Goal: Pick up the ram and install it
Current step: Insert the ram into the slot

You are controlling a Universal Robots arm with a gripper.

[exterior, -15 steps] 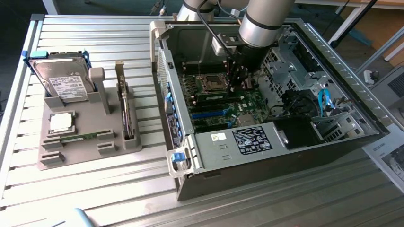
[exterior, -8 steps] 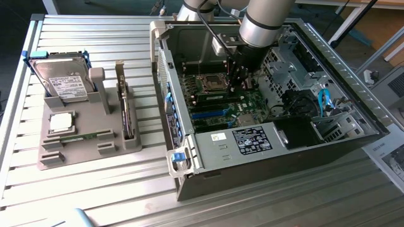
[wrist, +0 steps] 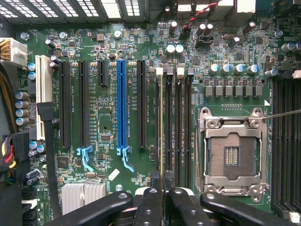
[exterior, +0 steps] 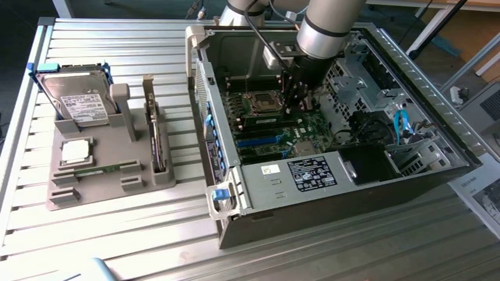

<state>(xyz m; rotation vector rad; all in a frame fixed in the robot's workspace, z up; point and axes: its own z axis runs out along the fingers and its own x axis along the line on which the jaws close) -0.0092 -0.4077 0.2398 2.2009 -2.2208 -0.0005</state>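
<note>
The robot arm reaches down into the open black-and-silver metal computer case (exterior: 328,211), which lies on its side on the ribbed aluminium surface (exterior: 117,234), at about three o'clock in the exterior view. Its black pincer (exterior: 300,100) hangs low over the green motherboard (exterior: 305,126), just beside the square metal-framed processor socket (exterior: 263,103). From the wrist camera, the pincer's (wrist: 162,182) fingers (wrist: 149,202) are pressed together on the ram (wrist: 162,122), a long thin green circuit-board stick seen edge-on. It stands upright and is lined up along the black memory slots that run between the long blue expansion slot (wrist: 122,103) and the open socket. Whether its lower edge touches a slot, I cannot tell. Over at nine o'clock in the exterior view, well apart from the case, a grey plastic holder (exterior: 70,196) carries a silver hard drive with a white label (exterior: 78,105) and a square silver processor chip (exterior: 76,151).
</note>
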